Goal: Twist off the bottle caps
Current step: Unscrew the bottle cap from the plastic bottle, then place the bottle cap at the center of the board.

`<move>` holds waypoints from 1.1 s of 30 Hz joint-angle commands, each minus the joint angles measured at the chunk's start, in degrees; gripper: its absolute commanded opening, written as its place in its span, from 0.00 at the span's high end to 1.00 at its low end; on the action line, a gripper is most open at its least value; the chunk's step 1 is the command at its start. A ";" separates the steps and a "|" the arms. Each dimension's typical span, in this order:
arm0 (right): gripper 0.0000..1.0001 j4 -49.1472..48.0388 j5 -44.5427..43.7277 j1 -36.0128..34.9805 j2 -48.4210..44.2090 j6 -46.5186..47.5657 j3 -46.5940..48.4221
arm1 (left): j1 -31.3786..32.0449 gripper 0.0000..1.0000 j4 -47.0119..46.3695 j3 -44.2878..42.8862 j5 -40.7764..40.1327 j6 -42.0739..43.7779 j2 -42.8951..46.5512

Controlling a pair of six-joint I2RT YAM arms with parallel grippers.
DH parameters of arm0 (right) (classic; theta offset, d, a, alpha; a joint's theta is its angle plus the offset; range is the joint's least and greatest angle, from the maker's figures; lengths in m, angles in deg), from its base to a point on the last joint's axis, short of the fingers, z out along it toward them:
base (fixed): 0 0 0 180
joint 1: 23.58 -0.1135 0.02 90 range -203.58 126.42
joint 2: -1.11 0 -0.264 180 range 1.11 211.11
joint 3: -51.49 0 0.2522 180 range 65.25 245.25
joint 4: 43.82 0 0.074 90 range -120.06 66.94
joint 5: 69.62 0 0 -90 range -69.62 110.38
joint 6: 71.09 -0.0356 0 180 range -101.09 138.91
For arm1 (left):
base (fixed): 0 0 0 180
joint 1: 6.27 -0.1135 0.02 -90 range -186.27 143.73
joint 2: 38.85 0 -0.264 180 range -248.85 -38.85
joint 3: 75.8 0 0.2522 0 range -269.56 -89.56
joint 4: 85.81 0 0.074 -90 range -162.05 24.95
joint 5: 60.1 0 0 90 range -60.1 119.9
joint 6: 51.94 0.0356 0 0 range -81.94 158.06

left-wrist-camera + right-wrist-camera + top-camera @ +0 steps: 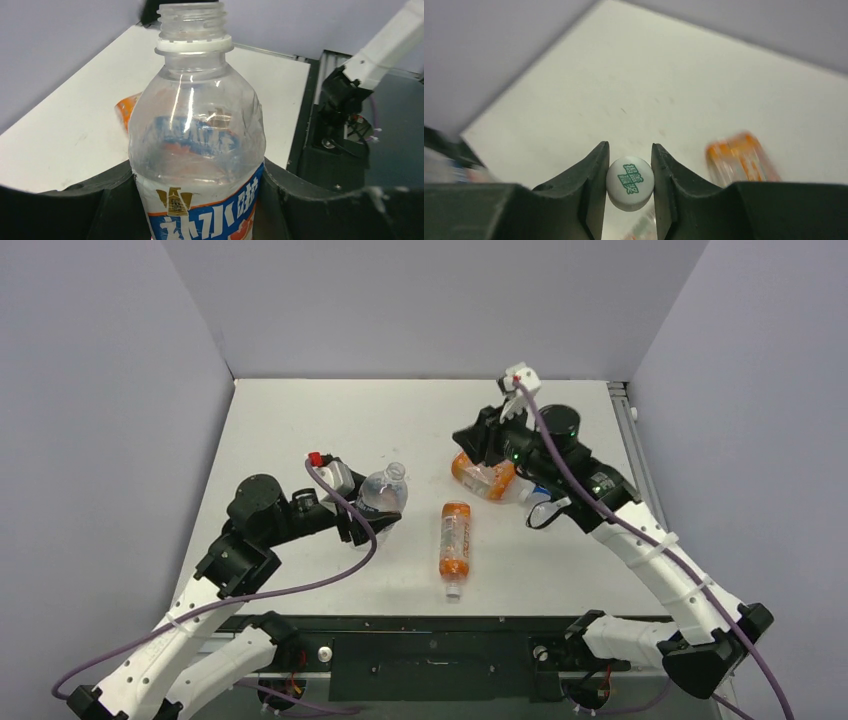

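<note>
On the left half of the table (pixel 300 420), we see the left gripper (pixel 374 518) closed partway around the body of a clear bottle (pixel 195 130), its two dark fingers (pixel 100 210) pressed against the label on either side. The bottle's neck is uncovered: bare screw threads show at the open mouth, with a white ring just below them. From above, it is held at a slight tilt, mouth pointing toward the far wall.

Over the right half, the right gripper (pixel 629 167) is nearly closed and pinches a white bottle cap (pixel 630 183) with a green mark on top, one finger on each side of it. The cap is held clear of the table.

Beneath the right wrist lies the wide orange bottle (pixel 483 478) on its side. The slim orange bottle (pixel 455 538) lies flat near the middle of the table, between the two arms, its pale end toward their bases. We cannot tell whether either is capped.
</note>
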 commanded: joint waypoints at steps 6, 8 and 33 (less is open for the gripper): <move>1.00 -13.88 -24.88 3.67 -8.26 -12.40 -42.00 | -0.57 1.00 -6.62 8.79 -10.94 -3.44 7.38; 1.00 -17.21 -25.63 3.56 -6.20 -13.29 -45.75 | -0.57 1.00 -7.48 10.80 -10.46 -3.53 8.28; 0.21 -20.85 -34.10 -0.95 -0.14 -23.28 -51.87 | -0.66 1.00 -10.87 9.80 -6.44 -2.86 9.42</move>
